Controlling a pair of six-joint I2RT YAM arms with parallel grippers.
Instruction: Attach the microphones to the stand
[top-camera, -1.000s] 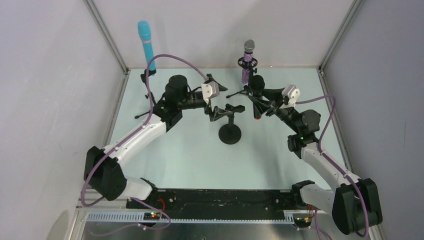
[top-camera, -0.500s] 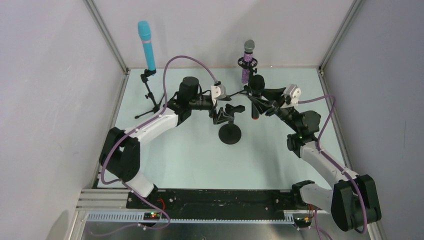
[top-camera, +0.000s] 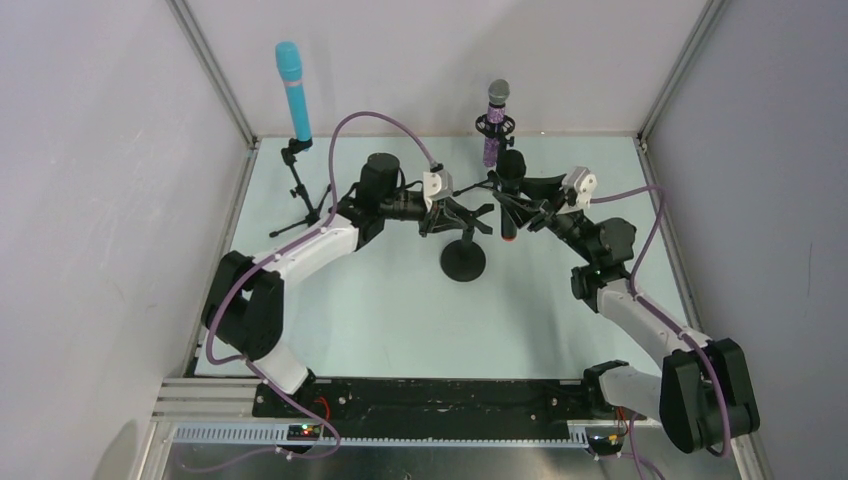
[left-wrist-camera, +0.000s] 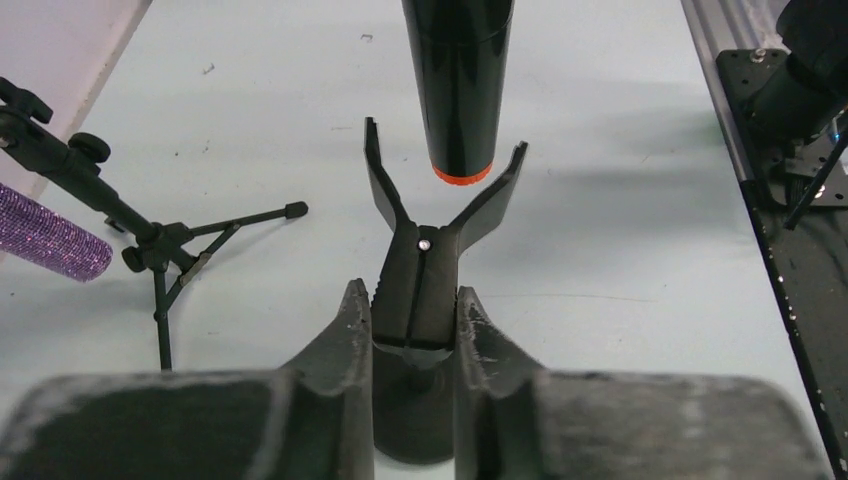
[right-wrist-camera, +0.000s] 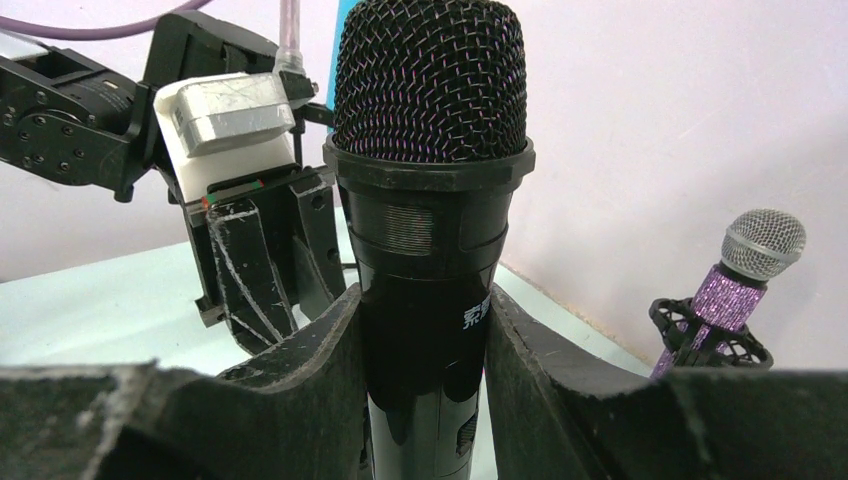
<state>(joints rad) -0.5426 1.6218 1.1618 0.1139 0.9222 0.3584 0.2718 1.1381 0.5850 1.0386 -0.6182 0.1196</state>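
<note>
Left tool (left-wrist-camera: 412, 302) has clamped the clip (left-wrist-camera: 420, 265) — black microphone (left-wrist-camera: 458, 80) above.

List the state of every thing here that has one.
blue microphone, upright on tripod stand
purple microphone, upright in ring stand
clip, squeezed open, empty
black microphone, held, orange end at clip's mouth
left tool, shut on clip's handles
right tool, shut on black microphone

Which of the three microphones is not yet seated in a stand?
The black microphone with the orange end: the right gripper holds it at the open clip; the light-blue microphone and purple microphone sit upright in stands.
</note>
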